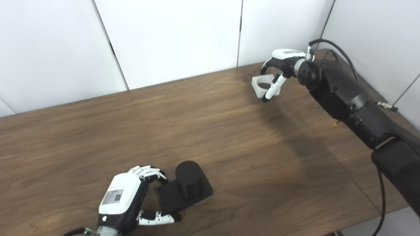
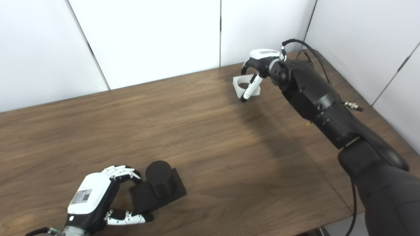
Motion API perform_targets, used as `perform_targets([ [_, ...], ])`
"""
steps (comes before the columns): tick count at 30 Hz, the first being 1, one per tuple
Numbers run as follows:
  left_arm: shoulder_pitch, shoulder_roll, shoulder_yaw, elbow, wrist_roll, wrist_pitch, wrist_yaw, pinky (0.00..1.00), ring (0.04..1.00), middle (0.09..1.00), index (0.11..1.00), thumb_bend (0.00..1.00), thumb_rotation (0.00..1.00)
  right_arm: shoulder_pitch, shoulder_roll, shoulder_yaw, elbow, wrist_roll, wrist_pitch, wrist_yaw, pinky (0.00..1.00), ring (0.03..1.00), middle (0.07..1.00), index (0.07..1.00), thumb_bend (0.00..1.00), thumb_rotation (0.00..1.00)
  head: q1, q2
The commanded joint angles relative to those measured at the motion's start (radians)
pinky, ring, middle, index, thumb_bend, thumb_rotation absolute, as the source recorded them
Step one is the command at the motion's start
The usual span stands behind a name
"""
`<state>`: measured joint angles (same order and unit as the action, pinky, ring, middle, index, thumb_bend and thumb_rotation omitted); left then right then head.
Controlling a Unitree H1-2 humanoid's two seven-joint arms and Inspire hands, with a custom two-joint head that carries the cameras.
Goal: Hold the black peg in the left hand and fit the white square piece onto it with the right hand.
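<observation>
A: The right eye view is showing more of the right arm's dark upper casing; the left eye view is cutting that off but showing the black peg (image 1: 187, 178) about the same size.

B: Any writing? The left hand (image 1: 126, 200) is wearing a pale label with a QR square on its white back, too small to read. The right hand (image 2: 262, 62) is carrying a grey strip, also illegible.

A: The peg is looking matte: a round cylinder rising from a flat oblong base. The left fingers (image 1: 147, 172) are curling at the base's far corner and the thumb is lying along its near edge, pinching it on the wood-grain table (image 1: 229, 147).

B: The white square piece (image 2: 246, 86), with its round hole, is sitting under the right hand, thumb crossing its near face, fingers arching behind. I cannot tell whether they are actually gripping it.
</observation>
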<state>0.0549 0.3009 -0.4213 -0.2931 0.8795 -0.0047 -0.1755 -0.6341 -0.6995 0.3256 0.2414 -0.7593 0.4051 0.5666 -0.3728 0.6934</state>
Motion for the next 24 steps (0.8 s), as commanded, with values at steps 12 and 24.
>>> perform_targets([
  [12,0.002,0.003,-0.01,-0.002,0.026,0.002,-0.034,0.88,0.823,0.748,0.488,0.51,0.04,-0.059,-0.016,-0.006,-0.009,-0.012,0.003,-0.014,0.97,1.0,0.927,0.836,1.0,0.35,0.001,-0.004],
  [24,0.001,0.002,-0.012,0.0,0.031,0.005,-0.037,0.88,0.826,0.749,0.488,0.51,0.04,-0.059,-0.002,0.0,-0.001,-0.016,0.009,-0.018,0.94,0.998,0.919,0.852,1.0,0.32,0.006,-0.006],
])
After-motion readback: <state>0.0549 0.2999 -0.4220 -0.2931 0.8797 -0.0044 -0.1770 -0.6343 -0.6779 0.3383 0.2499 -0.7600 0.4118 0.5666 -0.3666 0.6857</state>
